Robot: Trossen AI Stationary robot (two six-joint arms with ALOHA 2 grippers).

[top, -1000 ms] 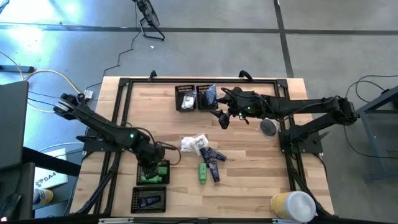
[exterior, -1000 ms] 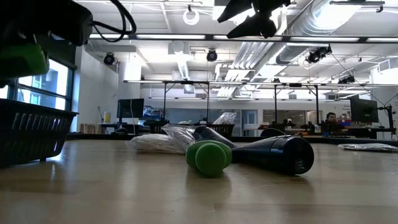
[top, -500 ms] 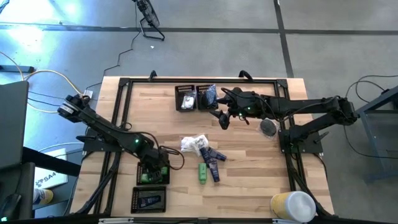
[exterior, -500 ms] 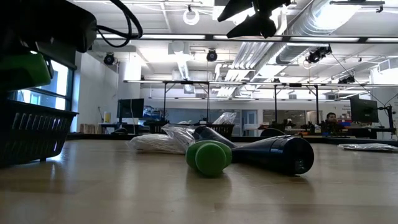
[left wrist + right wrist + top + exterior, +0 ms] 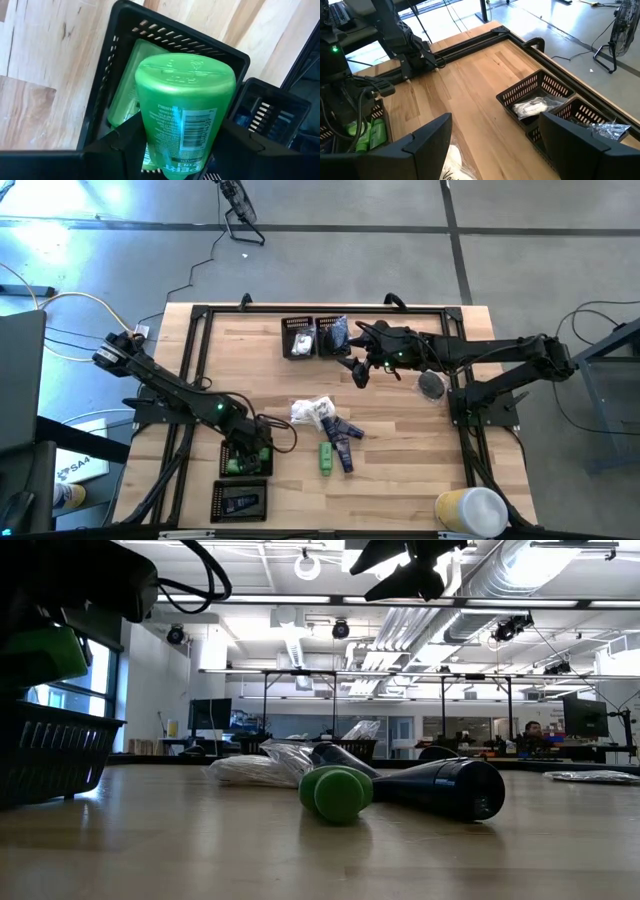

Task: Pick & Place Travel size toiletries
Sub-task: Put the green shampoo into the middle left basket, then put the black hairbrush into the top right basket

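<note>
We saw the left gripper (image 5: 187, 150) closed on a green tube (image 5: 186, 107), cap end pointing away from the wrist, poised directly over a black mesh tray (image 5: 125, 30). Beneath the held tube, inside that tray, another green tube (image 5: 125, 85) lay flat. Just beside this tray, on the far side from the surface's middle, stood a second tray (image 5: 240, 501) with a dark navy item in it (we could not make out more of it).

From above, the left gripper (image 5: 250, 452) sat over the green-filled tray (image 5: 246, 465) near the front edge of the surface (image 5: 400, 450). Toward the surface's middle from this gripper lay the loose toiletries: a white packet (image 5: 312, 411), navy tubes (image 5: 343, 436) and one more green tube (image 5: 326, 457), all close together and partly touching. In the low view that loose green tube (image 5: 336, 793) showed end-on, beside a navy tube (image 5: 440, 788), with the packet (image 5: 255, 770) behind them.

The right gripper (image 5: 361, 370) hung with its fingers spread wide, holding nothing, near two trays at the back edge. Of these, the one farther from it (image 5: 298, 337) held a white packet, and the nearer one (image 5: 333, 335) a clear bag with dark pieces. Both were ahead of the right gripper (image 5: 495, 140) in its own view.
</note>
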